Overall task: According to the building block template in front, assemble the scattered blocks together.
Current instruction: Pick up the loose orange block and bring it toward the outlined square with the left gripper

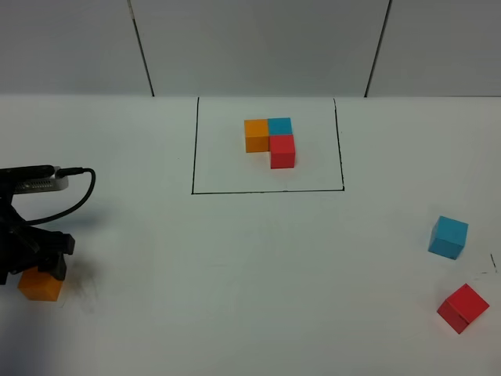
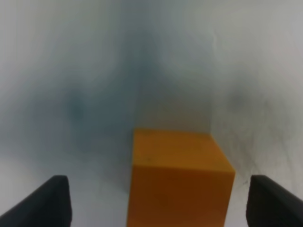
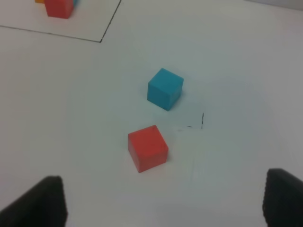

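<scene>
Orange cube (image 2: pixel 180 175) midway inside wide-open, empty left end effector (image 2: pixel 163 201), apparently clear of either side.

Smooth, matt white table (image 1: pixel 235 274); faint grey scuffing at lower left of the frame. Faces of orange cube (image 1: pixel 39 286), light blue cube (image 1: pixel 448 237), red cube (image 1: pixel 462 308): smooth, matt, evenly coloured. Plastic or painted wood, cannot tell.

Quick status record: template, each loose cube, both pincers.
template: orange, blue, red cubes joined in an L, inside black frame
orange cube: on table, inside the open left pincer, ungripped
blue cube: loose, table's right side
red cube: loose, near blue cube, not touching
right pincer: open, empty
</scene>
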Controlling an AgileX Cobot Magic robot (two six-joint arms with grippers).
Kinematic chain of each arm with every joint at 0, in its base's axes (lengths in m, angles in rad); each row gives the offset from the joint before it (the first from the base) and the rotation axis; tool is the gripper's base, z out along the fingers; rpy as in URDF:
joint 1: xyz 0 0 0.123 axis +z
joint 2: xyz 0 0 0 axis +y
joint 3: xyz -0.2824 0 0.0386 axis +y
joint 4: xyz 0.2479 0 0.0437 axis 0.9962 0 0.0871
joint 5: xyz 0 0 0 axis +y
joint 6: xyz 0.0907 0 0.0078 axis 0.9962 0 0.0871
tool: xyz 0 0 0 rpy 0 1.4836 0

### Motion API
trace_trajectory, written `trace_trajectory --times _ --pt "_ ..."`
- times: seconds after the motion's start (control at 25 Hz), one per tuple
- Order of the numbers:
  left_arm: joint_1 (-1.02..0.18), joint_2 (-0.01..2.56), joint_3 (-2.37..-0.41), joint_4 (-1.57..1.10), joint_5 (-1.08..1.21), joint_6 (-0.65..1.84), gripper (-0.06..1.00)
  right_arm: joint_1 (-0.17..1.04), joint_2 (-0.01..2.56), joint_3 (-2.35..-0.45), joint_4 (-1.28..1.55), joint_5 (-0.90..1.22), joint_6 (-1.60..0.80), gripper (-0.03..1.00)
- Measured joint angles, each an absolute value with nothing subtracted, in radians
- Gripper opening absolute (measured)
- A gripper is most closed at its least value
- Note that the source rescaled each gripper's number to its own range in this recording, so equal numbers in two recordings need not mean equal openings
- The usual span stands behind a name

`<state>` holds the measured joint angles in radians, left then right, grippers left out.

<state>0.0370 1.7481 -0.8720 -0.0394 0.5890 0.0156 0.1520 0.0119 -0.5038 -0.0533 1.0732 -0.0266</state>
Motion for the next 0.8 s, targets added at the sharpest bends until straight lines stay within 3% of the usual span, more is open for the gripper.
trace_trajectory --times 0.4,0.48,0.56,0.6,0.8 --pt "0.037 1.790 -0.872 -0.040 0.582 0.016 0.61 0.152 0.012 -0.504 -0.053 1.073 -0.027 0.71" --pt "0.037 1.791 -0.872 -0.040 0.582 0.016 0.47 0.152 0.012 -0.504 -0.053 1.073 -0.027 0.71" --pt "0.037 1.792 -0.872 -0.040 0.577 0.015 0.20 0.152 0.012 -0.504 -0.053 1.073 -0.027 0.71" --pt "0.037 1.793 -0.872 -0.038 0.573 0.015 0.00 0.152 0.012 -0.504 -0.053 1.073 -0.027 0.71" --pt "0.005 1.795 -0.948 0.007 0.600 0.049 0.01 0.152 0.012 -0.504 -0.053 1.073 -0.027 0.71"
